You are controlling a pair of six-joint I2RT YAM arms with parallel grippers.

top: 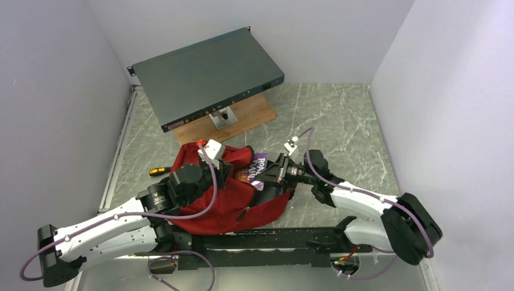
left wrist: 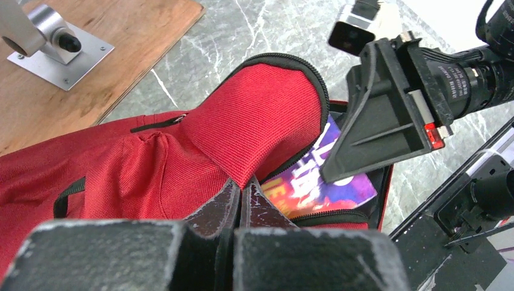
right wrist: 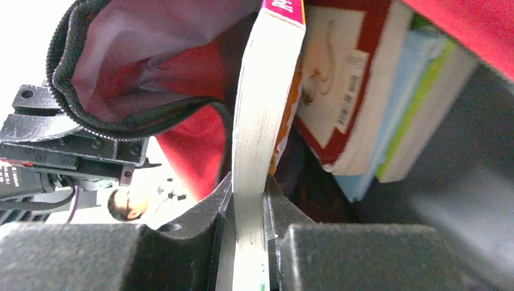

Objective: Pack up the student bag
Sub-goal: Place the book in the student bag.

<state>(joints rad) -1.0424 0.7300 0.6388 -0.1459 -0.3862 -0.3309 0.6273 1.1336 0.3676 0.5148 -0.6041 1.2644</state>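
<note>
Status: student bag (top: 236,206) held open, purple book (top: 259,165) at its mouth

student bag lies slumped on the marble table (top: 345,121) between the two arms, opening towards the right arm. It sits just in front of the wooden board (top: 248,115) and the dark-grey rack unit (top: 206,76) propped over it.

left gripper (left wrist: 242,203): fingers pinched tight on the red flap by the zipper edge. Flap is raised and the opening gapes. No gap shows between the pads in the left wrist view.

right gripper (right wrist: 248,209): clamped narrow on the purple book, one pad on each cover, page edge showing between them. Leading part of the book is inside the opening, the rest sticks out towards the right arm.

Inside the bag, right wrist view: red-bordered book (right wrist: 339,79) touching the purple one, then a light-blue book (right wrist: 391,121) and a green-edged book (right wrist: 424,91) packed against it. Lining looks purplish-grey.

Also on the table: yellow-handled screwdriver (top: 159,171) left of the bag, not touching it. Metal bracket (left wrist: 60,57) is mounted on the board.
</note>
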